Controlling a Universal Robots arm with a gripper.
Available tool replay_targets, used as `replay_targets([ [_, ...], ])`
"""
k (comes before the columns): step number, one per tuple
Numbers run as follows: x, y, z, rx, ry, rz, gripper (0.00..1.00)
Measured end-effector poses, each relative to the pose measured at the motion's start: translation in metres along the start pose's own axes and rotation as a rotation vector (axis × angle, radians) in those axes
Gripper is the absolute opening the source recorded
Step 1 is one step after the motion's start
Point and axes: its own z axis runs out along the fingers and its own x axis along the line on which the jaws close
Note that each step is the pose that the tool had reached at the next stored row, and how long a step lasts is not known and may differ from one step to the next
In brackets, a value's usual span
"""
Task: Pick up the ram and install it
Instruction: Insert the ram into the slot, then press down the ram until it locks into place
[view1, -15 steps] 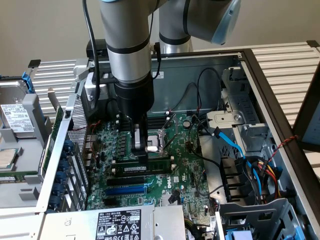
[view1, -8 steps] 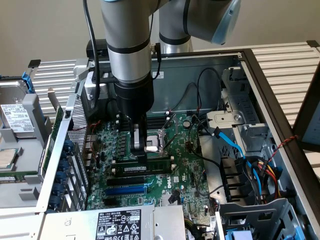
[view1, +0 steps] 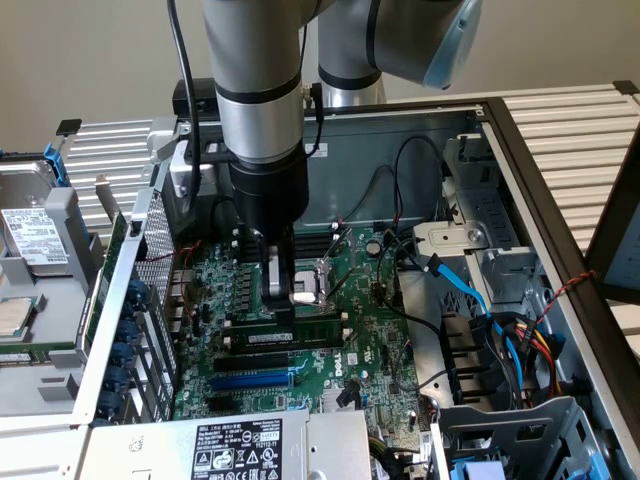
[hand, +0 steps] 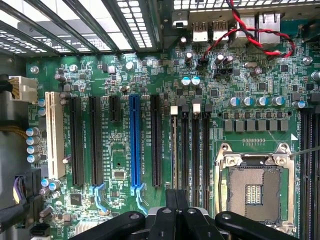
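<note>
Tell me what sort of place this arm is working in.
Likely a computer repair or assembly bench: an opened desktop case lies flat, its green motherboard exposed with a bare CPU socket and a blue expansion slot, and loose drives stacked beside it at the exterior view's left.

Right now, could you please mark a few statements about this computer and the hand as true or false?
1. The hand is shut. True.
2. The case is closed. False: it is open, with the motherboard exposed.
3. One slot is blue. True.
4. A cooler covers the CPU socket. False: the socket is bare.
5. The ram lies outside the case. False: it sits among the black slots, right by the hand.
</note>
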Motion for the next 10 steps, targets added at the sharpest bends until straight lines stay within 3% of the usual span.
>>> replay_targets([
  [10, -0.0001, -0.0013, 0.0001, -0.0003, 0.0, 0.002, 0.11],
])
